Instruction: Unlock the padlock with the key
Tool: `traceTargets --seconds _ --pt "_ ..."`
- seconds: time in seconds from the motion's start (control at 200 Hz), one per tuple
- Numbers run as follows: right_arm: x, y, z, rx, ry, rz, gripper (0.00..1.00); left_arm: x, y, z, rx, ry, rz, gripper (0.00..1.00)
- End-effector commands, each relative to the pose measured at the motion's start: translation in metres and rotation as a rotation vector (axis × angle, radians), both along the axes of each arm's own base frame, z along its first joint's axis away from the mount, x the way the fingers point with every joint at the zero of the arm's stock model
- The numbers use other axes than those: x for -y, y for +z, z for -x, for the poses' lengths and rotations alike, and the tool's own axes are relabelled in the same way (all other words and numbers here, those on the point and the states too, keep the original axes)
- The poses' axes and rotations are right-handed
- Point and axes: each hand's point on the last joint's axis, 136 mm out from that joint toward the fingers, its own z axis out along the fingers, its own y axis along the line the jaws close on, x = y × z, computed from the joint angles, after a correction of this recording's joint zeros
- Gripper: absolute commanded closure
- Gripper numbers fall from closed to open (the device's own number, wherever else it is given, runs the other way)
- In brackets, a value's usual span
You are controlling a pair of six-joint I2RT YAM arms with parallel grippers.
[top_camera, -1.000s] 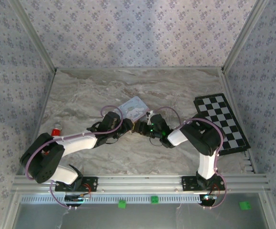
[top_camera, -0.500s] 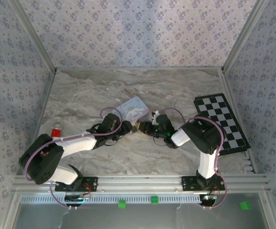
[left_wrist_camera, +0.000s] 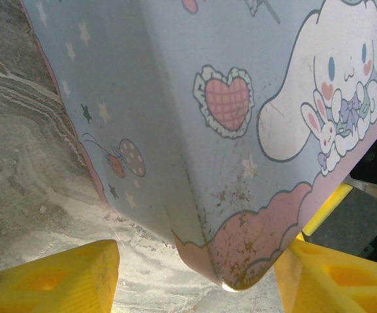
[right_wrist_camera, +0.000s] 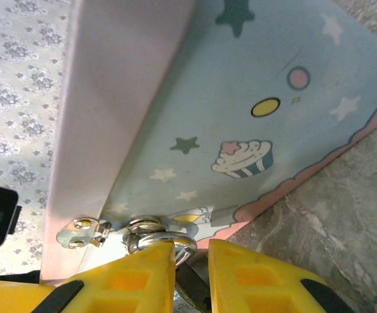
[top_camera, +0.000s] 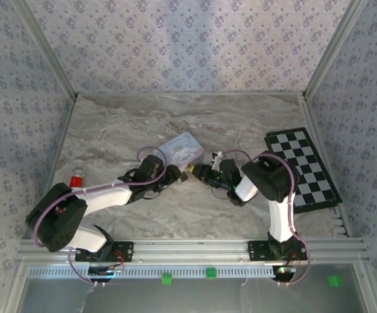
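Observation:
The pale blue cartoon tin point(top_camera: 182, 149) lies mid-table. The padlock point(right_wrist_camera: 190, 283), tiny and dark, hangs by its thin metal shackle point(right_wrist_camera: 169, 240) from the tin's hasp point(right_wrist_camera: 83, 231). My right gripper point(right_wrist_camera: 192, 251) is slightly open at the padlock's dark body, its yellow fingers point(right_wrist_camera: 130, 277) close together just below the shackle. In the top view this right gripper point(top_camera: 199, 171) sits at the tin's near corner. My left gripper point(left_wrist_camera: 201, 255) is open astride a rounded corner of the tin point(left_wrist_camera: 241, 195), its left finger point(left_wrist_camera: 58, 280) clear of the metal. The left gripper point(top_camera: 175, 173) faces the right one. The key is hidden.
A folded chessboard point(top_camera: 302, 166) lies at the right, close to the right arm's elbow. A small red-capped object point(top_camera: 77, 178) sits near the left wall. Patterned walls enclose the marbled table point(top_camera: 130, 124) on three sides.
The right gripper's jaws have narrowed, and its wrist and elbow have shifted a little beside the tin. The left arm and the tin have stayed put.

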Motion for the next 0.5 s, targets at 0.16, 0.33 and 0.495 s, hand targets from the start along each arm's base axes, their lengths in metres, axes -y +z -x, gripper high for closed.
traceTargets --seconds 0.16,0.33,0.495 --pt "0.01 -0.044 -0.001 -0.1 -0.029 0.086 0.75 0.0 0.005 0.002 -0.001 0.005 0.012 0.36" --pt "0.007 -0.052 0.001 -0.094 -0.023 0.126 0.74 0.003 0.01 0.001 0.004 -0.001 0.018 0.36" --pt "0.012 -0.054 0.001 -0.046 -0.023 0.179 0.75 0.003 0.012 0.0 0.006 -0.002 0.015 0.36"
